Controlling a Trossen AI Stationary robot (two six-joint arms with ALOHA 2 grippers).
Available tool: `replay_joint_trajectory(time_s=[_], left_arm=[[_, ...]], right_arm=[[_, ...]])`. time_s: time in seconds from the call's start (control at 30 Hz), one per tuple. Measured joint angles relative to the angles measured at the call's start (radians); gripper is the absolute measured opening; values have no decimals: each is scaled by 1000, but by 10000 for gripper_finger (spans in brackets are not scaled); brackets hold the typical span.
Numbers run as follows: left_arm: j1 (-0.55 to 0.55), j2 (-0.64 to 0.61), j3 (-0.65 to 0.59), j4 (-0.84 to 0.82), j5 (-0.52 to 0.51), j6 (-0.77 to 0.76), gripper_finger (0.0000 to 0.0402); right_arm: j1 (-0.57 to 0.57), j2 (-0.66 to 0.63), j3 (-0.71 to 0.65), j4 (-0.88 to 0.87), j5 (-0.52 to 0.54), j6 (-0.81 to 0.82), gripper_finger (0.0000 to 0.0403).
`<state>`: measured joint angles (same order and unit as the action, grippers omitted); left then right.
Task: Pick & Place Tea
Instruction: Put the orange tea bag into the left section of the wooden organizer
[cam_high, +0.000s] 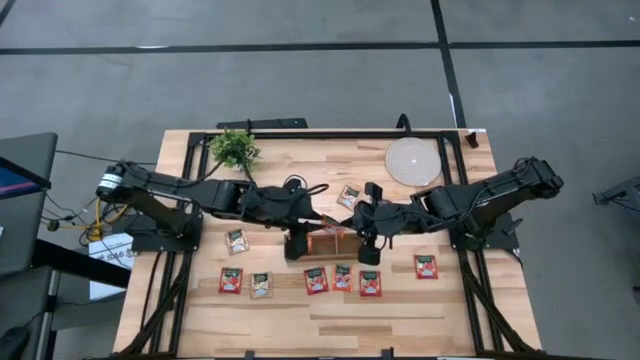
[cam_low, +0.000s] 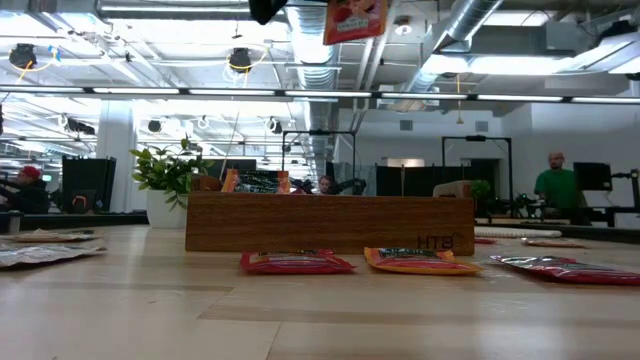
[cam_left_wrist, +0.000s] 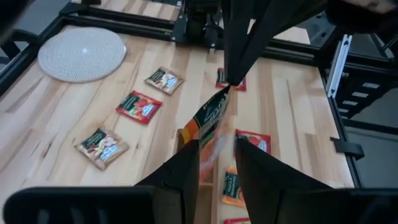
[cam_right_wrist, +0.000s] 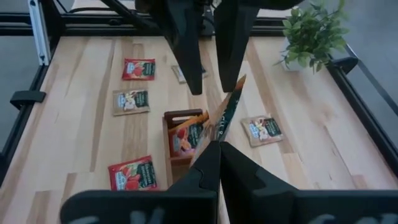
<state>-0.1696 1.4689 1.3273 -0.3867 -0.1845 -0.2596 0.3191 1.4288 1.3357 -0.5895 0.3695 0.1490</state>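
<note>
The right gripper (cam_right_wrist: 219, 144) is closed on one edge of a tea sachet (cam_right_wrist: 225, 116), holding it in the air above the wooden tray (cam_high: 322, 243) at the middle of the worktop (cam_high: 330, 325). The left gripper (cam_left_wrist: 217, 151) sits just across from it with its fingers (cam_left_wrist: 186, 163) narrowly apart — the sachet's far edge lies near them, but whether they touch it cannot be told. In the tray below both grippers, a few sachets (cam_right_wrist: 189, 135) stand on edge. More sachets lie flat on the worktop: a row (cam_high: 343, 279) beyond the tray on the near side, one (cam_high: 426, 266) off beside the right arm, and one (cam_high: 348, 196) behind the grippers, toward the woven mat (cam_high: 413, 160) and the small plant (cam_high: 235, 149).
</note>
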Motion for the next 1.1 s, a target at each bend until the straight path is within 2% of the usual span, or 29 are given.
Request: replay_joint_trajectory(time_s=[0.37,0.83,1.1], left_arm=[[0,-53,0,-71,-13,-46,96],[19,-29,0,-53,0,-46,96],[46,-29,0,12,71,-45,96]], right_arm=[[4,0,0,-4,-1,0,0],[4,0,0,33,-2,0,0],[4,0,0,47,-2,0,0]])
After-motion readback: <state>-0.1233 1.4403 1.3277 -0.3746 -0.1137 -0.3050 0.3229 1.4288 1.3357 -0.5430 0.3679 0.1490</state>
